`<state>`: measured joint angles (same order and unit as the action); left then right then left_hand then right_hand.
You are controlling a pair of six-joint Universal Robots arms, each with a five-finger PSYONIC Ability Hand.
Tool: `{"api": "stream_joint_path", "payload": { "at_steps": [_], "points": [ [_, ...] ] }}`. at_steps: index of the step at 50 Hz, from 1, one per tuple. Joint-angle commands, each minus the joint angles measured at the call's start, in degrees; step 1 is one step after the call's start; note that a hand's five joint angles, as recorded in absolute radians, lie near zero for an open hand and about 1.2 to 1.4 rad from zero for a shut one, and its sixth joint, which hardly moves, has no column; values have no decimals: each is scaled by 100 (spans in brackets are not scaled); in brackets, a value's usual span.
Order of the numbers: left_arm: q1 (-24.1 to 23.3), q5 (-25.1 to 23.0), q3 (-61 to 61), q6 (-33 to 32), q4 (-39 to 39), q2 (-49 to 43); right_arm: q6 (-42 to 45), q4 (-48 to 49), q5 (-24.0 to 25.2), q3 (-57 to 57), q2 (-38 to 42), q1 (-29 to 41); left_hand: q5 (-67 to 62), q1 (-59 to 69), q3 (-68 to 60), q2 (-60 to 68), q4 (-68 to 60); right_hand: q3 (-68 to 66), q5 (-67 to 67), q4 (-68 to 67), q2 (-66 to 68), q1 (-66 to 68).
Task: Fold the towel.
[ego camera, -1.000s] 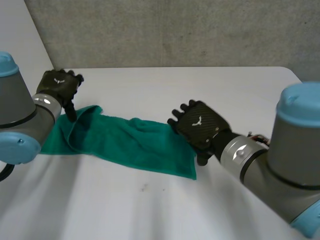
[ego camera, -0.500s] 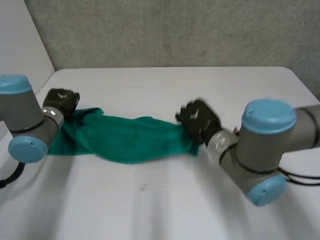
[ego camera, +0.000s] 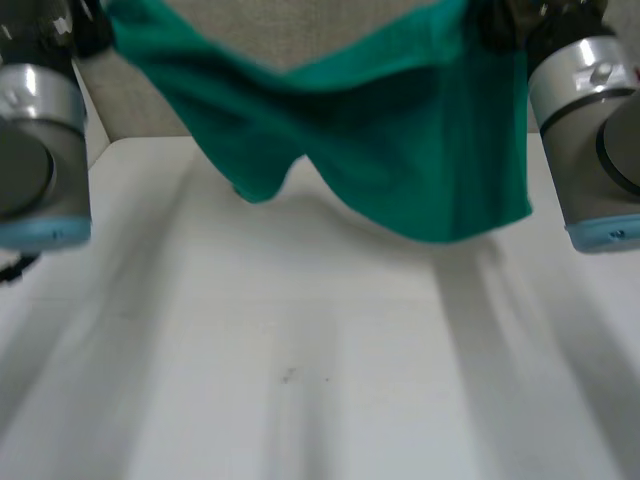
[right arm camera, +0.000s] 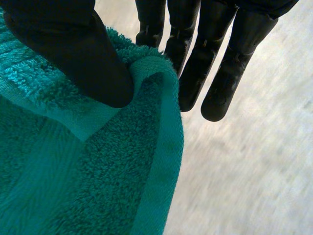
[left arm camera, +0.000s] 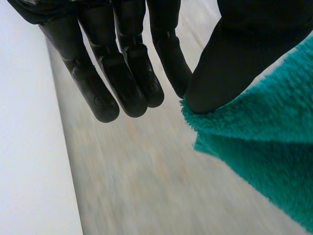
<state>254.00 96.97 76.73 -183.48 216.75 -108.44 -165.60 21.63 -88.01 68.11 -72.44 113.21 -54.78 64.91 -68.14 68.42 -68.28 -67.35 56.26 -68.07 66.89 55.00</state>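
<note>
A green towel (ego camera: 400, 130) hangs spread in the air above the white table (ego camera: 300, 380), sagging in the middle between the two arms. My left hand (left arm camera: 132, 73) is shut on one upper corner of the towel (left arm camera: 264, 156), which it pinches between thumb and fingers. My right hand (right arm camera: 73, 49) is shut on the other upper corner of the towel (right arm camera: 73, 171), its thumb pressing the hem against a finger. In the head view the left hand (ego camera: 92, 28) and right hand (ego camera: 498, 22) sit high at the towel's two ends.
My left arm (ego camera: 35, 130) and right arm (ego camera: 590, 120) stand raised at either side of the table. A grey wall (ego camera: 320, 30) rises behind the towel. A small dark speck (ego camera: 288, 376) marks the tabletop.
Both hands have shut on the towel's ends and lifted it off the table. It lay bunched on the tabletop a second ago and now hangs high between the raised arms.
</note>
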Motion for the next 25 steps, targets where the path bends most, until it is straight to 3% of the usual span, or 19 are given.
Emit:
{"api": "stream_joint_path", "payload": {
  "at_steps": [1,6,13,19,25],
  "points": [
    [0,-29,1747,-12,-458,446,28,-1668,188,80,265,-264,-1522,1509,-1186,1158,-1172,-1265,1374,-1193,1311,2500],
    [0,-12,3099,6,-818,710,142,-2487,276,413,371,-343,-1522,1509,-1186,1158,-1172,-1265,1374,-1193,1311,2500],
    [-17,-29,3884,-12,-1196,658,826,-2444,320,1133,354,-387,-1522,1509,-1186,1158,-1172,-1265,1374,-1193,1311,2500],
    [-351,-152,3797,-91,-1943,710,942,-2286,346,1372,362,-405,3299,-3311,3635,-3663,3648,-1265,1374,-1193,1311,2500],
    [-308,-556,3446,-117,-2163,763,898,-2040,337,1504,354,-457,4077,-4090,4413,-4441,4426,-1265,1374,-1193,1311,2500]
  ]
}}
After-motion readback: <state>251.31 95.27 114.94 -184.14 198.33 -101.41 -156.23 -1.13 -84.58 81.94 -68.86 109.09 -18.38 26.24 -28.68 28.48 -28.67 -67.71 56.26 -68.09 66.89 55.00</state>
